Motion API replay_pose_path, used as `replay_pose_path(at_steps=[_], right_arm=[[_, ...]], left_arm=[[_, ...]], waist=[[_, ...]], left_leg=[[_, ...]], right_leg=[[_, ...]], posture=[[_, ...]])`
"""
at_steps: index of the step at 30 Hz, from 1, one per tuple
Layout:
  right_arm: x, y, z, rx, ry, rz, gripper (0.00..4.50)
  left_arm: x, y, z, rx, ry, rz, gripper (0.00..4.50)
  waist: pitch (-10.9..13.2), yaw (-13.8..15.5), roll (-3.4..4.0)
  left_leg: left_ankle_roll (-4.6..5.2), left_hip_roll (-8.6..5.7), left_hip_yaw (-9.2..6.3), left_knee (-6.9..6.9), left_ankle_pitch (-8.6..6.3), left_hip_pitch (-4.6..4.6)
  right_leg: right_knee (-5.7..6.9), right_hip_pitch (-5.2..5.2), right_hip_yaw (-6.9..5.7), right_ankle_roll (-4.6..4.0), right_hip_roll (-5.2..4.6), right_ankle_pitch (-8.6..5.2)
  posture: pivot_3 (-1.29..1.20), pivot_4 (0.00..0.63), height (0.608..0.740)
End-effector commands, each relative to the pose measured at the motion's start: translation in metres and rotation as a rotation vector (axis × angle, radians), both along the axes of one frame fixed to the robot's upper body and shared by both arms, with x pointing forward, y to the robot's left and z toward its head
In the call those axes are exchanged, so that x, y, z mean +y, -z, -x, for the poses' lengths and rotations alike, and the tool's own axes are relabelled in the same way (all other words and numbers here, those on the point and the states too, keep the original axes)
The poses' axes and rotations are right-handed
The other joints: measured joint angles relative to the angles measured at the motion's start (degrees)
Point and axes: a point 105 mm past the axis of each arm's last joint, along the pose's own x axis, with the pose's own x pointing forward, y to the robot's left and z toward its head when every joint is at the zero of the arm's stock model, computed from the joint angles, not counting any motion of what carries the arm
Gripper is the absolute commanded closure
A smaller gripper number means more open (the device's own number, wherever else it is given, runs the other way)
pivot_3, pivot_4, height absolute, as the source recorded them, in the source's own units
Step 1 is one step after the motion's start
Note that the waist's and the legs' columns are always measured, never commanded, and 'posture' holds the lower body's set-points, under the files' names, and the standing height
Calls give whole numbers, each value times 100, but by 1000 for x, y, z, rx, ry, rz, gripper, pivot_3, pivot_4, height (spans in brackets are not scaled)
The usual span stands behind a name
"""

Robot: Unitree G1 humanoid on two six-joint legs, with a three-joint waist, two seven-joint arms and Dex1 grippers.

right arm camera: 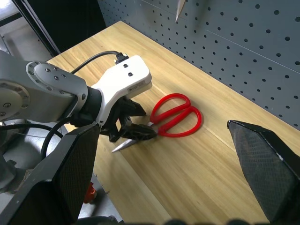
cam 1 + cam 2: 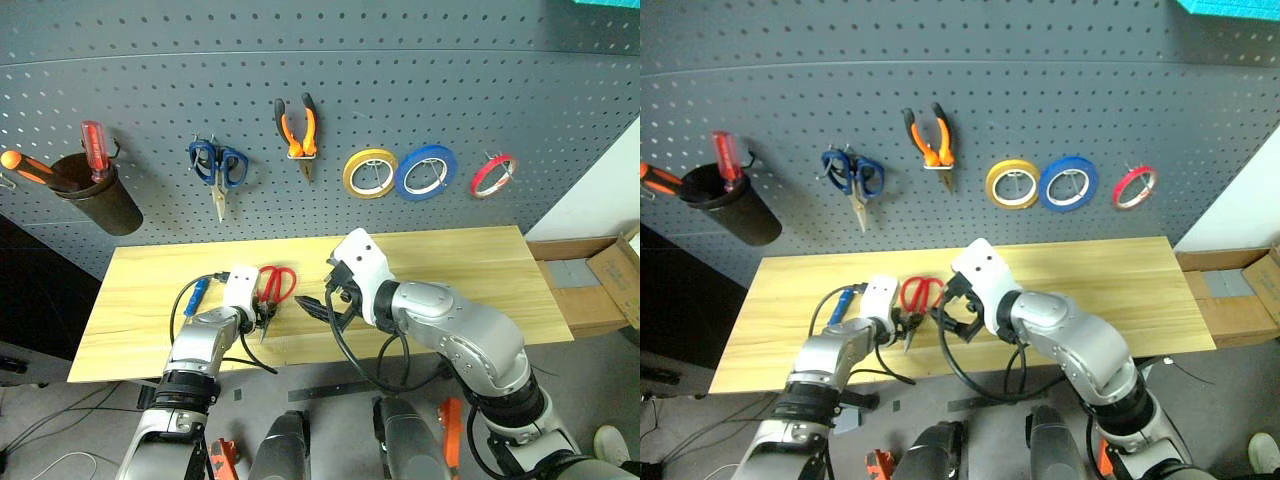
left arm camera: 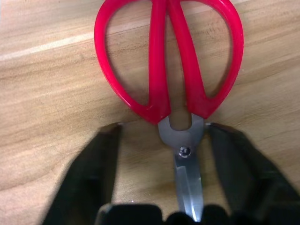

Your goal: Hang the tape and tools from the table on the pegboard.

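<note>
Two left gripper (image 3: 159, 140) fingers (image 3: 93, 173) are straddling the red scissors' (image 3: 168, 70) pivot, part-open and not yet gripping, while the right gripper (image 1: 168, 154) is hovering wide open beside them.

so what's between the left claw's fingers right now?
The red scissors: their pivot and steel blades lie between the left claw's two fingers on the table, seen in the left wrist view. The fingers are not yet touching them.

The tabletop (image 3: 56, 70) is pale wood with a fine grain and a smooth, faintly satin face. The scissors (image 3: 174, 84) have glossy red plastic loops and bright, brushed steel blades joined by a small metal rivet. The left pincer (image 1: 132, 129) has matt black fingers (image 3: 89, 178), below a smooth white plastic housing. The pegboard (image 2: 420, 70) looks like matt dark grey painted metal.
</note>
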Motion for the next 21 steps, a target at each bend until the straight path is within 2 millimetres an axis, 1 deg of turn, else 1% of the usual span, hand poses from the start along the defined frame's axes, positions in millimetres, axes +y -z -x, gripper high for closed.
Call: replay_pose_path(at_steps=[1,2,3,5,8,9,12,13,16,17,21], right_arm=[[1,-12,3,-49,-9,-22,0],[0,-12,3,-47,-8,-21,0],[-1,-11,3,-44,-7,-18,0],[-3,-9,2,-46,1,-7,0],[-6,-9,0,-61,14,3,0],[-8,-9,-1,-69,18,7,0],[-14,-13,-4,-120,37,24,0],[-17,-14,-4,-136,42,26,0],[-22,-22,-4,-224,25,31,0],[-23,-27,-2,-271,8,24,0],[-31,-53,14,-342,-87,-117,0]], left_arm=[[-2,7,4,11,20,-6,3020],[-3,6,3,1,21,-6,3331],[-3,3,1,-21,20,2,3419],[-7,-6,-1,-79,38,19,3417],[-13,-18,4,-172,86,23,3417],[-12,-21,6,-193,87,20,3417],[-5,-44,14,-343,46,71,3417],[-3,-51,17,-394,42,73,3417],[1,-72,28,-513,75,64,3430],[5,-82,34,-555,71,77,3430],[14,-112,57,-676,114,49,3430]], waist=[[4,0,6],[6,0,9],[8,-1,13],[11,-1,17],[12,-5,16],[12,-7,16],[13,2,16],[13,3,16],[15,6,18],[15,8,19],[17,10,20]], left_leg=[[1,0,0,0,0,0],[1,0,-1,-1,-1,0],[1,0,-1,-1,-1,0],[2,2,-3,-7,-1,-1],[4,2,-2,-28,-2,-2],[6,2,-3,-41,-3,-1],[6,9,-6,-79,-3,-3],[6,30,-7,-83,-3,-7],[13,53,3,-88,-17,-16],[18,54,6,-90,-21,-18],[38,59,17,-89,-45,-17]], right_leg=[[-2,1,0,3,-1,-2],[-6,2,0,5,-1,-3],[-9,3,-1,7,-1,-4],[-28,7,-5,11,-1,-5],[-56,10,-3,8,-3,4],[-63,7,-1,7,-8,5],[-77,-7,-1,5,-14,6],[-79,-12,-1,5,-15,4],[-103,-21,1,5,-13,3],[-118,-19,1,5,-13,3],[-153,-2,2,7,-10,3]], posture=[[-139,308,740],[-140,307,740],[-141,306,740],[-140,303,740],[-142,299,740],[-141,299,740],[-138,297,740],[-134,295,740],[-128,294,740],[-122,292,740],[-99,286,740]])
